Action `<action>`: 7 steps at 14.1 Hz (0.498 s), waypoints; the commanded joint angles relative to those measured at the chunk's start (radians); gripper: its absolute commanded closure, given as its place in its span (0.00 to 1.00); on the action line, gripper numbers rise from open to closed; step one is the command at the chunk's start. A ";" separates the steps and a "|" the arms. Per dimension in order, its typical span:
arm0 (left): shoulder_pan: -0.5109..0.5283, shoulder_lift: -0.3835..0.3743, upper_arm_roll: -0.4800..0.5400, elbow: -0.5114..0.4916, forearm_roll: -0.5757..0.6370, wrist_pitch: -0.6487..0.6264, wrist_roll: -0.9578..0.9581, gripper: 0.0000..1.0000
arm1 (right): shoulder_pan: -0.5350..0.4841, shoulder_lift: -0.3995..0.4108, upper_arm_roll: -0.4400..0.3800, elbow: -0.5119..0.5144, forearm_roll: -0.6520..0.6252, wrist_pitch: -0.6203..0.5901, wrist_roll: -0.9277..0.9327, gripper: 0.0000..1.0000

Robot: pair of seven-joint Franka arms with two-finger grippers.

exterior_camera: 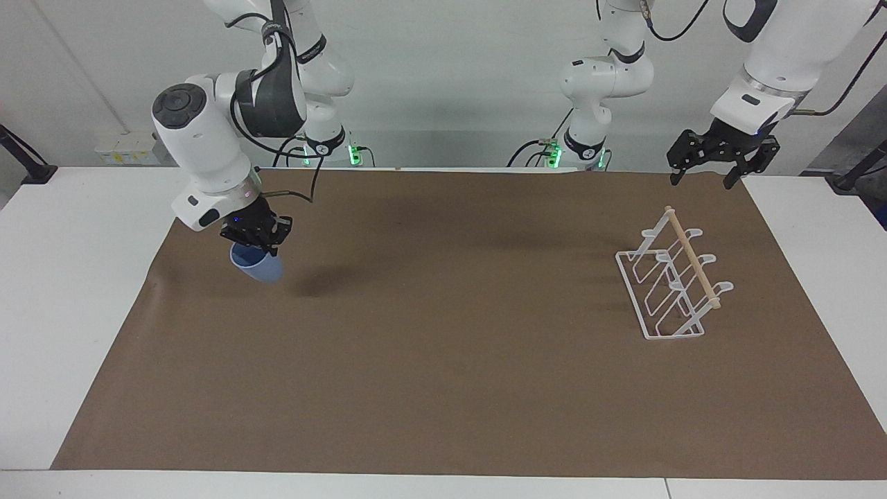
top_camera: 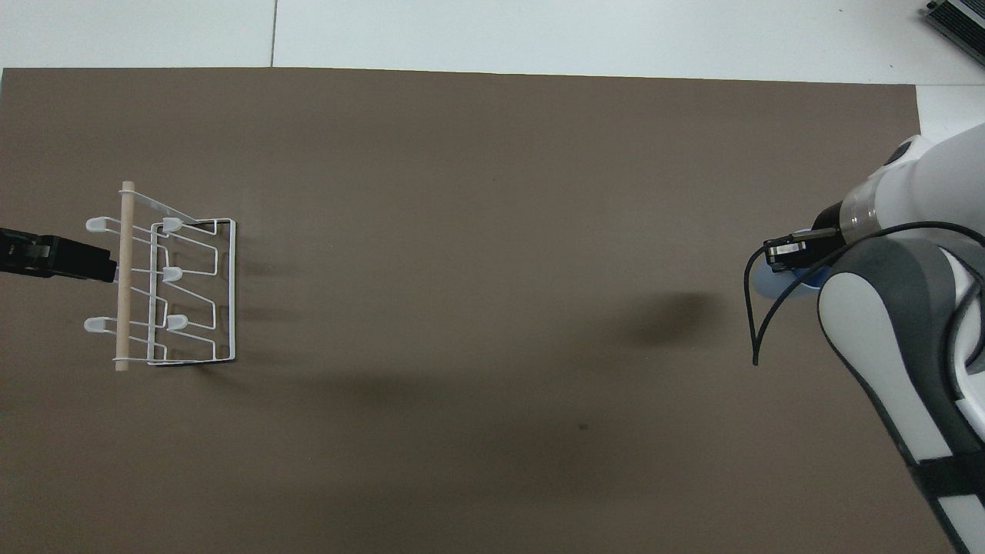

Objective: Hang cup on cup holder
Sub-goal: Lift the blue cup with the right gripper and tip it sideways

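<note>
The light-blue cup (exterior_camera: 259, 267) hangs tilted in the air over the brown mat (exterior_camera: 443, 360), toward the right arm's end of the table. My right gripper (exterior_camera: 253, 244) is shut on its rim. In the overhead view the right gripper (top_camera: 783, 254) covers most of the cup (top_camera: 768, 283). The white wire cup holder (exterior_camera: 692, 257) with its wooden dowel stands on the mat toward the left arm's end, also seen in the overhead view as the cup holder (top_camera: 121, 323). My left gripper (exterior_camera: 701, 179) waits open, raised over the mat's end beside the holder; its tip (top_camera: 92, 265) shows in the overhead view.
The cup's shadow (exterior_camera: 322, 283) lies on the mat beside the cup. White table (exterior_camera: 83, 277) borders the mat at both ends. A black cable (top_camera: 758, 323) loops off the right wrist.
</note>
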 commanded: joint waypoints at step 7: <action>-0.010 -0.027 0.004 -0.033 0.003 0.022 0.003 0.00 | 0.023 -0.058 0.060 0.164 0.015 -0.281 -0.018 1.00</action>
